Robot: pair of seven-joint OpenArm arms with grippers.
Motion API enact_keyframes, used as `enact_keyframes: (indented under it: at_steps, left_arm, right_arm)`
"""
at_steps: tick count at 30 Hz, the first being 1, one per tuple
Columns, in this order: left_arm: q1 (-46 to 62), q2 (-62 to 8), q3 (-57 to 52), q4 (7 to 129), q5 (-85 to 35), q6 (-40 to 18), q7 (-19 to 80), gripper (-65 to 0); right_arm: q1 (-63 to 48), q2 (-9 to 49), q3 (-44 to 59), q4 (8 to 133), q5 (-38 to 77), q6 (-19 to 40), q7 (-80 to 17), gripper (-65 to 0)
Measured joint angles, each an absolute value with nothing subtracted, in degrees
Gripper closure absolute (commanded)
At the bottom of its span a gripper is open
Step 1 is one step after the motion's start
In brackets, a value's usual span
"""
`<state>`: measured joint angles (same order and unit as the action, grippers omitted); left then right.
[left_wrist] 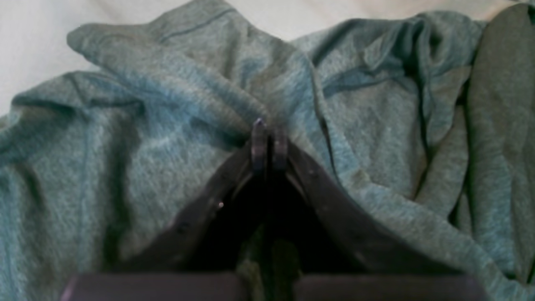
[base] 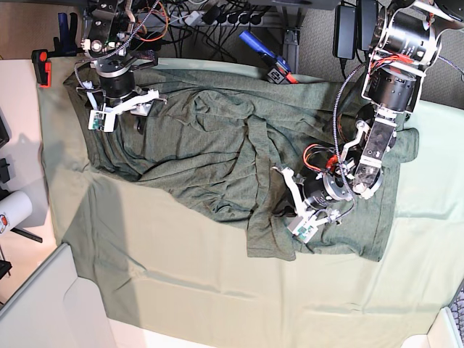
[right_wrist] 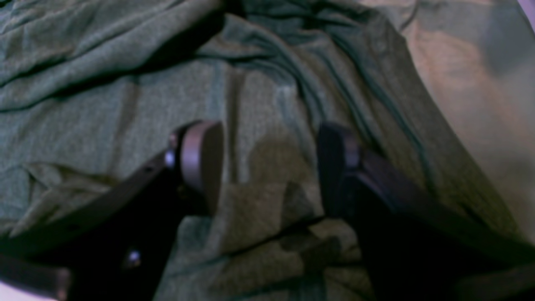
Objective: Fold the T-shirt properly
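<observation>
The T-shirt (base: 217, 156) lies crumpled across the upper half of the pale green tablecloth (base: 181, 275) that covers the tabletop, spread from the far left corner over to the right side, with heavy wrinkles and a bunched ridge running through its middle. One flap hangs down toward the near side around the centre, and a flatter panel reaches the right edge of the garment.

The left pincer (left_wrist: 267, 144) sits low on the right-hand part of the shirt. In the left wrist view its two dark fingertips (left_wrist: 258, 142) are pressed together with almost no gap, and a raised ridge of the heathered fabric (left_wrist: 234, 96) runs up to and between them, so it is pinching a fold of the T-shirt. Pale cloth shows beyond the garment at the top of that view.

The right pincer (right_wrist: 269, 167) is at the far left corner of the shirt, near its upper edge. In the right wrist view its jaws stand wide apart, the rounded pad (right_wrist: 200, 159) on one side and the darker finger (right_wrist: 336, 163) on the other, with wrinkled fabric lying flat in the space between them. Whether the pads touch the cloth cannot be told; nothing is gripped between them.

Cables (base: 217, 18) and a blue-handled tool (base: 262, 49) lie beyond the far edge of the cloth.
</observation>
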<state>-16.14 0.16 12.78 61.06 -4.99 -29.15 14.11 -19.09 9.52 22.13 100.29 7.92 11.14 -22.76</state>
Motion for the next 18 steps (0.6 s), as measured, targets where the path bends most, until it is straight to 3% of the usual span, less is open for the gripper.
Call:
enact_keyframes:
  at_steps: [7, 18]
  left_arm:
    - [-16.43, -1.74, 11.92, 65.06, -5.5, -30.87, 16.1, 0.0]
    - [-2.09, -8.69, 1.93, 89.47, -10.96, -31.31, 22.17, 0.0]
  right_arm:
    - [-19.09, 9.52, 22.13, 100.27, 7.92, 11.14, -22.76, -35.1]
    - [-19.09, 9.52, 22.13, 100.29, 7.92, 11.14, -22.76, -35.1]
